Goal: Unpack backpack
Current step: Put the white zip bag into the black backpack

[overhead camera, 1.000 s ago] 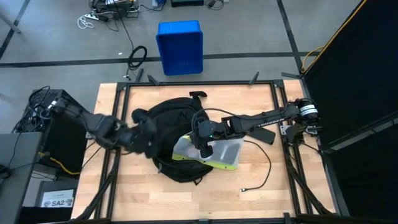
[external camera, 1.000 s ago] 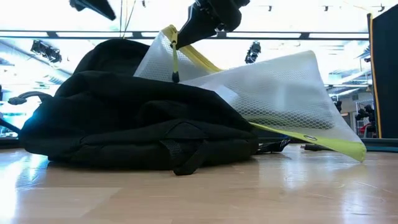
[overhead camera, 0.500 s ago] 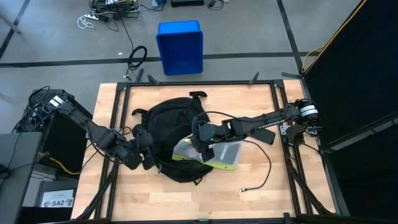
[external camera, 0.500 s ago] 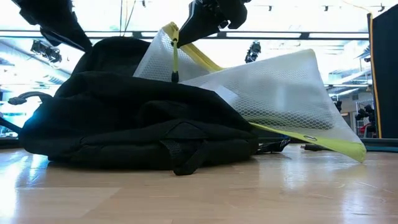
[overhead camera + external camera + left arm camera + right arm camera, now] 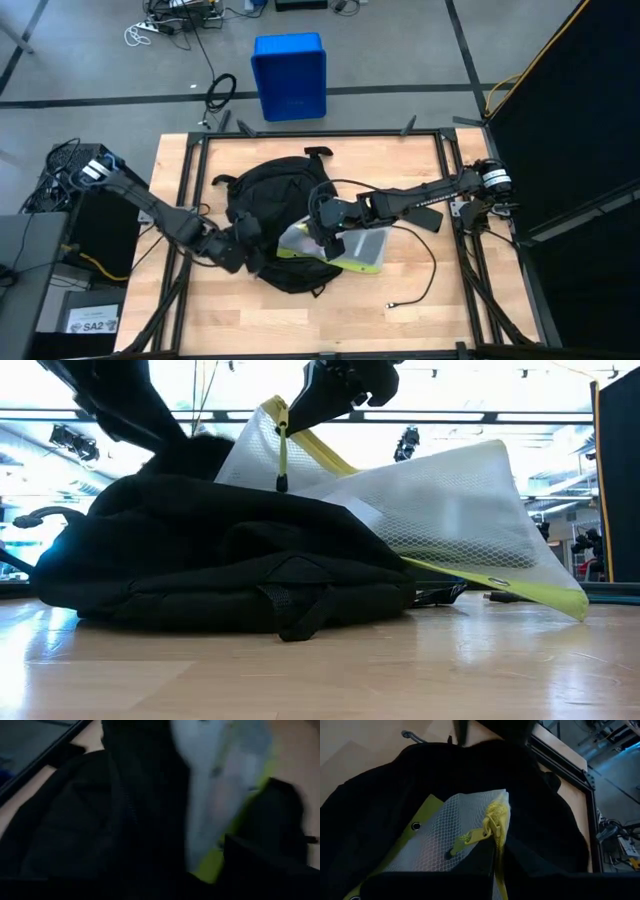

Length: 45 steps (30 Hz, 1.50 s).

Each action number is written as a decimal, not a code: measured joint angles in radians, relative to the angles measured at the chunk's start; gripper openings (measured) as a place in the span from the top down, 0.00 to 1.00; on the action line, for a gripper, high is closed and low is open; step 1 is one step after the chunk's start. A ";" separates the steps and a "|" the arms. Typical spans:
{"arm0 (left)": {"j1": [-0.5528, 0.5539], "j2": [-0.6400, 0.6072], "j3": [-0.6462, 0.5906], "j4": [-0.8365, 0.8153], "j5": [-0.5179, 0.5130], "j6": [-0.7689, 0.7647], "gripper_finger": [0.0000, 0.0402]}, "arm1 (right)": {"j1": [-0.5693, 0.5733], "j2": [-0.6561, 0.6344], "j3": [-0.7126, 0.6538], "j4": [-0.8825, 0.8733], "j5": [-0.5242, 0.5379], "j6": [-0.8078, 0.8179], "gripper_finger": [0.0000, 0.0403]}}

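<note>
A blue plastic bin stands on the grey concrete floor just beyond the far edge of the wooden table, with tangled cables farther off to its left and a black curtain to its right.

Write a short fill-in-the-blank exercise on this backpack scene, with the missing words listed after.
1. The right gripper is shut on a corner of the mesh ____ with yellow-green trim.
2. The pouch lies partly on the black ____.
3. On the floor beyond the table stands a ____ bin.
4. The left gripper is at the backpack's edge, fingers ____.

Missing words: pouch; backpack; blue; open
</note>
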 joint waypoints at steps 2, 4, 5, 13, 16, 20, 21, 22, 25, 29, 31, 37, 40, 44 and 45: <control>0.041 0.021 0.000 -0.024 0.001 -0.003 0.30 | 0.002 0.000 0.000 0.002 -0.001 0.000 1.00; 0.081 0.033 0.000 -0.026 0.003 -0.003 0.30 | 0.002 0.000 0.000 0.002 -0.001 0.000 1.00; 0.099 0.036 0.000 -0.026 0.007 -0.002 0.30 | 0.003 0.000 0.000 0.002 -0.002 0.000 1.00; 0.177 0.029 0.000 -0.079 0.055 -0.001 0.30 | 0.010 0.000 0.000 -0.004 -0.002 -0.001 1.00; 0.176 0.006 0.024 -0.159 0.058 -0.004 0.30 | 0.010 0.000 0.000 -0.007 -0.002 -0.001 1.00; 0.144 -0.036 0.051 -0.269 0.057 -0.076 0.30 | 0.010 0.000 0.000 -0.008 -0.002 -0.001 1.00; 0.137 -0.046 0.050 -0.268 0.058 -0.081 0.30 | 0.010 0.000 0.000 -0.008 -0.002 -0.001 1.00; 0.136 -0.053 0.043 -0.253 0.058 -0.082 0.30 | 0.010 0.000 0.000 -0.008 -0.002 -0.001 1.00; 0.143 -0.052 -0.011 -0.182 0.074 -0.078 0.30 | 0.010 0.000 0.000 -0.003 -0.002 0.000 1.00; 0.172 -0.045 -0.111 0.030 0.175 0.002 0.30 | 0.010 0.000 0.000 -0.001 -0.002 0.000 1.00; 0.179 -0.045 -0.153 0.136 0.188 0.041 0.31 | 0.010 0.000 0.000 -0.001 -0.003 0.000 1.00; 0.217 -0.045 -0.173 0.231 0.187 0.131 0.56 | 0.010 0.000 0.000 0.003 -0.006 0.000 1.00; 0.238 -0.047 -0.173 0.286 0.197 0.198 0.82 | 0.010 0.000 0.000 0.017 -0.028 0.000 1.00; 0.266 -0.049 -0.161 0.342 0.217 0.250 0.97 | 0.011 0.000 0.000 0.028 -0.029 -0.005 1.00; 0.267 -0.049 -0.147 0.348 0.212 0.265 0.98 | 0.011 0.000 0.000 0.030 -0.029 -0.012 1.00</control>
